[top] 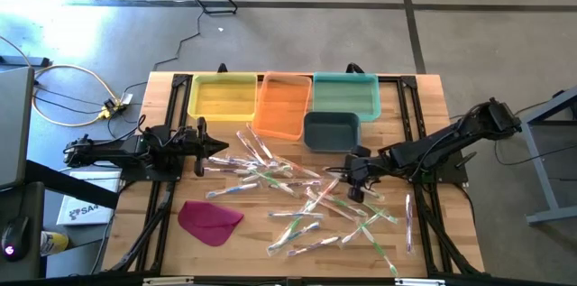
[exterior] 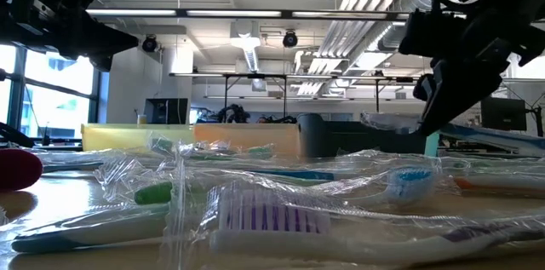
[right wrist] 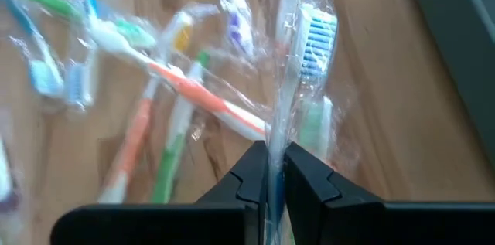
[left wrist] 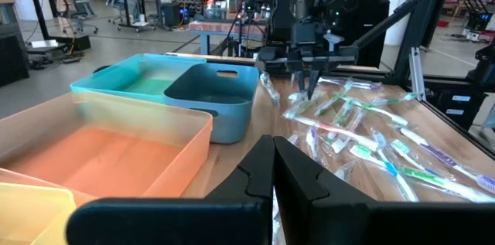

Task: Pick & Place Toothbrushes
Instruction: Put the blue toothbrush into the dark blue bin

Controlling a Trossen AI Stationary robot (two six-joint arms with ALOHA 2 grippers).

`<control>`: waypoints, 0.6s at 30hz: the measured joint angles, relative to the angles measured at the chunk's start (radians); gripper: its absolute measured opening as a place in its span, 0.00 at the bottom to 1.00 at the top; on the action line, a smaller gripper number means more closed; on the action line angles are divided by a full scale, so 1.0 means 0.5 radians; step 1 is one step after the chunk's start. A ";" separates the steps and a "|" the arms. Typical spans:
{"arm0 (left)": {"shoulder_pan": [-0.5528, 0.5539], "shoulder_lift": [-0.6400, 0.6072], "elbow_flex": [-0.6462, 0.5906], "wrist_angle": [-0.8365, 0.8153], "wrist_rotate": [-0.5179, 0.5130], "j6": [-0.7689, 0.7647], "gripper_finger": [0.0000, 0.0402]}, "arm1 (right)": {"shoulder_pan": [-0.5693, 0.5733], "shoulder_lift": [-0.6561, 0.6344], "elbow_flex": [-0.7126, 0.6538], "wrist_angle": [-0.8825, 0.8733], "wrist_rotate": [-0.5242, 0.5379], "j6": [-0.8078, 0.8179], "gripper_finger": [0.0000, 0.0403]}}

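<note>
I am pinching one wrapped toothbrush (right wrist: pixel 298 59) tight in my right pincer (right wrist: pixel 274 169). Next I am lifting it to a bin (top: pixel 332 130), I think.

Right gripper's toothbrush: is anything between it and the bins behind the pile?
Nothing visible. The right gripper is shut on the toothbrush, with the dark blue bin just beyond it across bare table.
</note>
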 joint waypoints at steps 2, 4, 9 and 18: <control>0.001 0.000 0.000 0.000 0.000 0.000 0.00 | 0.000 -0.005 0.026 -0.004 0.000 -0.008 0.06; 0.000 0.000 0.000 0.000 0.000 0.000 0.00 | 0.000 -0.018 0.064 -0.006 0.000 -0.039 0.06; 0.000 0.000 0.000 0.000 0.000 0.000 0.00 | 0.000 -0.044 0.182 -0.027 0.062 -0.189 0.06; 0.000 0.000 0.000 0.000 0.000 0.000 0.00 | -0.090 -0.196 0.310 -0.108 0.331 -0.547 0.06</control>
